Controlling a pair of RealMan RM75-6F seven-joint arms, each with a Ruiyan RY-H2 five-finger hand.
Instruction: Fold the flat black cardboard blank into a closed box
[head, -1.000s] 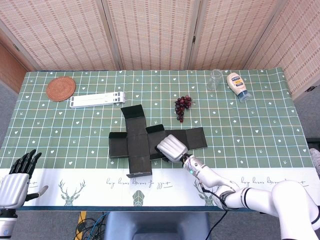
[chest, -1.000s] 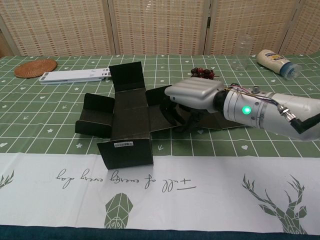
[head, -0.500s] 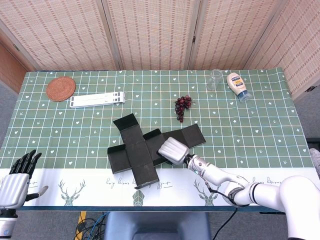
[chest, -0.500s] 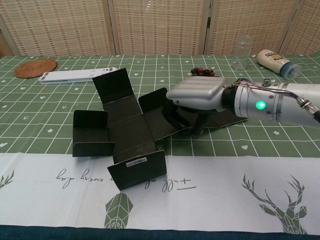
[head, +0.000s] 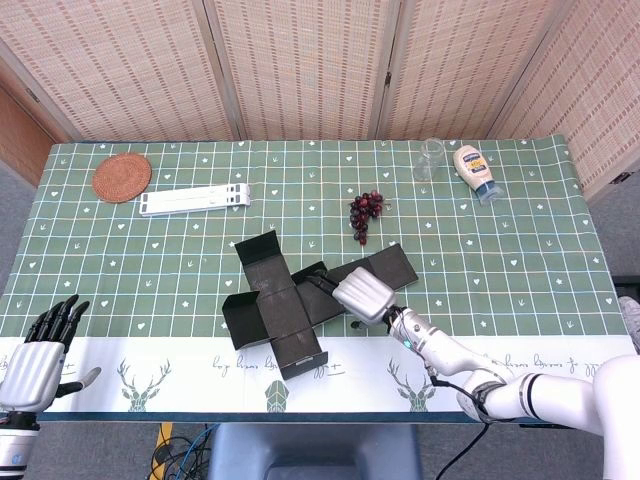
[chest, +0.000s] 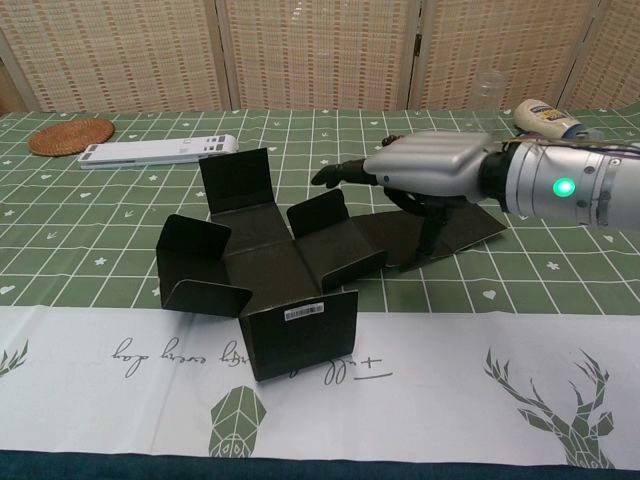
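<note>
The black cardboard blank lies near the table's front edge, a cross shape with several flaps standing up. Its near flap carries a white label. My right hand hovers over the blank's long right panel. The dark fingers point left toward the centre flaps, and the thumb points down. My left hand is at the bottom left, off the table, fingers spread and holding nothing.
A bunch of grapes lies just behind the blank. A white flat stand and a woven coaster sit at the back left. A glass and a mayonnaise bottle are at the back right.
The blank has turned and slid a little rightward, and its flaps stand more upright. My right hand has opened and risen a little. The left hand has barely moved.
</note>
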